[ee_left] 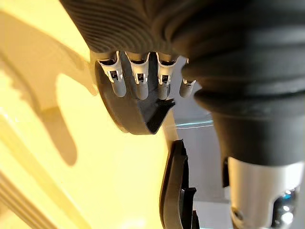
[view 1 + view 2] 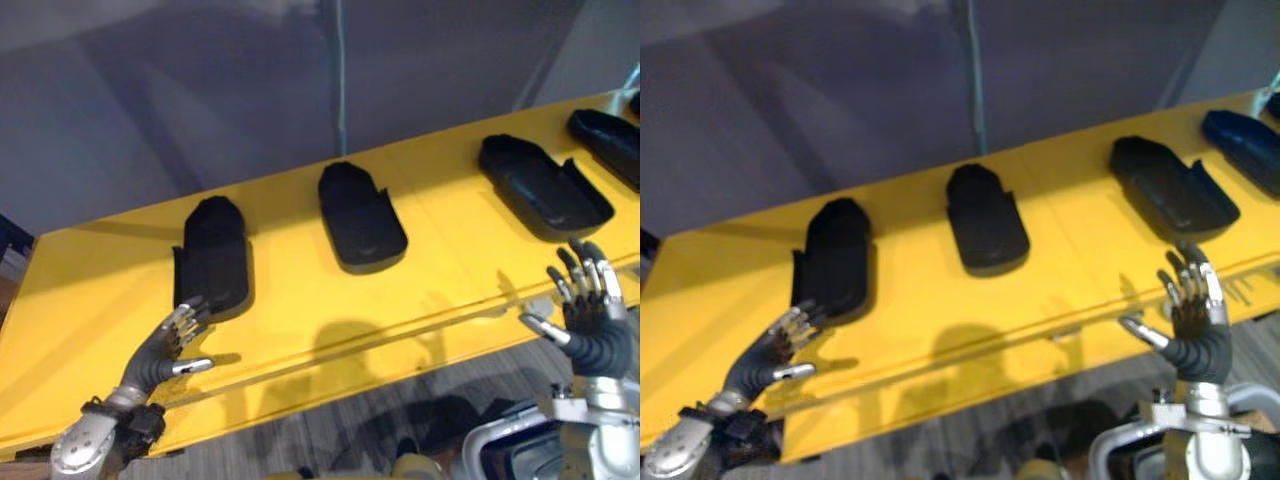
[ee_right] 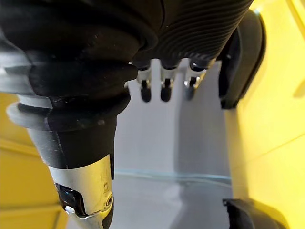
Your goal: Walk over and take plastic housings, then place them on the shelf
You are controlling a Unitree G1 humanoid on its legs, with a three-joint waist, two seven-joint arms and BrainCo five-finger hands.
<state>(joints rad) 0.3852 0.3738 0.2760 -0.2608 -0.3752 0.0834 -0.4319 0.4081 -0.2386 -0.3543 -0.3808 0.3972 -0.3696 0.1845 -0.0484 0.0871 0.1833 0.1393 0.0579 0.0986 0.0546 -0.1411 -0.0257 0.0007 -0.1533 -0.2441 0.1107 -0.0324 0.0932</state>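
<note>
Several black plastic housings lie in a row on a yellow shelf (image 2: 300,300). My left hand (image 2: 168,350) is open, its fingertips at the near end of the leftmost housing (image 2: 212,255), which also shows past the fingers in the left wrist view as the housing (image 1: 128,114). A second housing (image 2: 360,215) lies in the middle. A third housing (image 2: 540,185) lies to the right, and a fourth housing (image 2: 610,140) sits at the far right edge. My right hand (image 2: 590,305) is raised and open just in front of the third housing, holding nothing.
A grey wall (image 2: 250,90) rises behind the shelf. The shelf's front edge (image 2: 330,385) runs across the lower part of the view, with grey floor (image 2: 330,430) below it. Bare yellow surface lies between the housings.
</note>
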